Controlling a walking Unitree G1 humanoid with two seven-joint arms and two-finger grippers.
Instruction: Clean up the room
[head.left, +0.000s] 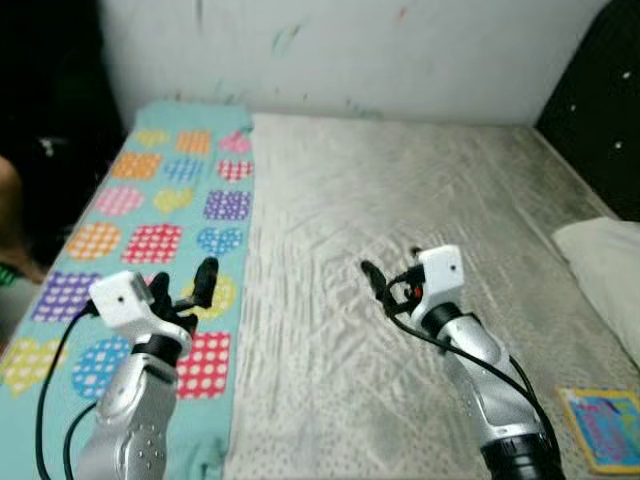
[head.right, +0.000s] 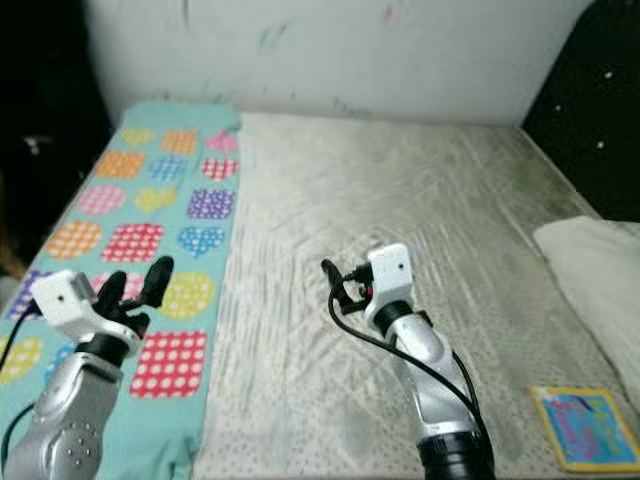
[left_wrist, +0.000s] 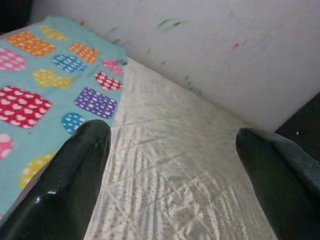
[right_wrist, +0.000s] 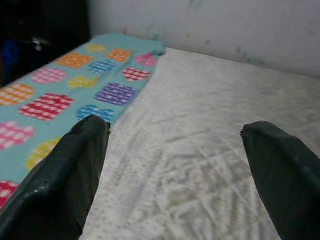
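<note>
A teal blanket (head.left: 150, 200) with coloured dotted patches lies flat along the left side of a bed with a grey patterned sheet (head.left: 400, 180). My left gripper (head.left: 185, 280) hovers open over the blanket's near part, close to its inner edge, with nothing between its fingers (left_wrist: 75, 165). My right gripper (head.left: 390, 265) is held open above the middle of the grey sheet, also holding nothing. In the right wrist view the blanket (right_wrist: 60, 95) lies beyond one finger (right_wrist: 70, 170).
A white pillow (head.left: 605, 260) rests at the bed's right edge, and a colourful flat book (head.left: 605, 428) lies near the front right corner. A black headboard (head.left: 600, 90) rises at the right. A white wall (head.left: 350, 50) runs behind the bed. A person's leg (head.left: 8, 215) shows at the far left.
</note>
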